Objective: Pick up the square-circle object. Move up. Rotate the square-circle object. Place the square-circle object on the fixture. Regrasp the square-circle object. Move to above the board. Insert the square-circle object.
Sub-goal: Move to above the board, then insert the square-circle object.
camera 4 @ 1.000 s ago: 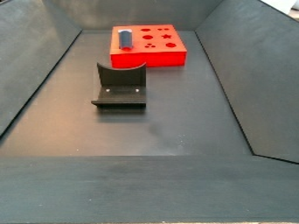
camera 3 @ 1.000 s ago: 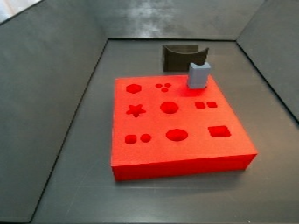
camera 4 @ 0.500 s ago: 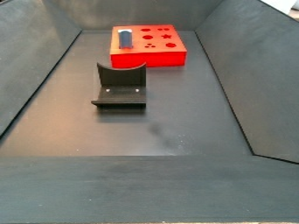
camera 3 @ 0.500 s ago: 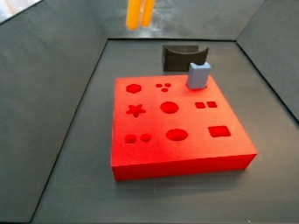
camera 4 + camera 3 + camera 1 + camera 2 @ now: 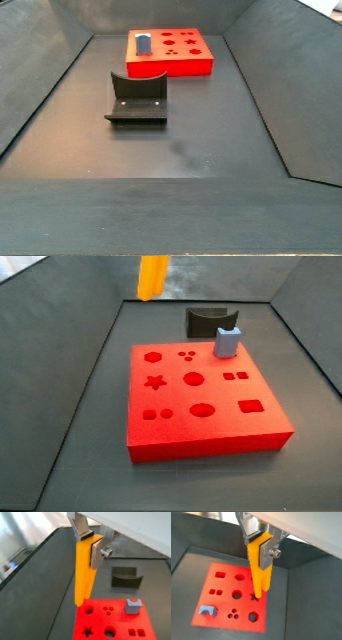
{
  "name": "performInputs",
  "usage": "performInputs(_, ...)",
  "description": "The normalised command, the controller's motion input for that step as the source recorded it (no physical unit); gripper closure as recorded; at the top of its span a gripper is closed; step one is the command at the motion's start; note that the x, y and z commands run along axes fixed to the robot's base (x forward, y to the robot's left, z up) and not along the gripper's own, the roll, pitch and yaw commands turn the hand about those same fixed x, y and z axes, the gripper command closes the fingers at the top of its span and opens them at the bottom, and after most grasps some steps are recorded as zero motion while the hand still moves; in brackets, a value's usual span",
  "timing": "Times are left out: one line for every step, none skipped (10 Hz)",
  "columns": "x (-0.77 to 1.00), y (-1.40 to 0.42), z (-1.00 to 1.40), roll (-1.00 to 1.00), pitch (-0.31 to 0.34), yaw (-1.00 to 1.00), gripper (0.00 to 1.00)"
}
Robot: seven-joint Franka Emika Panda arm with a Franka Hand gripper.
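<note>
The slim yellow bar, the square-circle object (image 5: 154, 276), had come further into a side view than half a second before, hanging upright high over the flat red board (image 5: 201, 396). The claw (image 5: 88, 543) stayed clamped on its top end. Likely approaching insertion.

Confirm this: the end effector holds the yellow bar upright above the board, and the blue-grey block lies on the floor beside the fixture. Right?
Not quite. The block stands on the board, near the edge closest to the fixture, as a side view shows. The rest holds: the end effector grips the yellow bar upright above the board.
</note>
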Motion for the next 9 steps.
performInputs(-0.05,0.01,0.00,-0.21,-0.177,1.00,1.00)
performInputs(-0.06,0.02,0.00,-0.20,-0.206,1.00,1.00)
performInputs(-0.06,0.02,0.00,-0.19,-0.238,1.00,1.00)
performInputs(-0.06,0.02,0.00,-0.18,-0.282,1.00,1.00)
performInputs(-0.06,0.02,0.00,-0.16,-0.317,1.00,1.00)
performInputs(-0.05,0.01,0.00,-0.10,-0.258,0.70,1.00)
performInputs(-0.04,0.02,0.00,-0.07,-0.193,0.47,1.00)
performInputs(-0.04,0.01,0.00,-0.05,-0.152,0.34,1.00)
performInputs(0.00,0.00,-0.11,0.00,-0.104,-1.00,1.00)
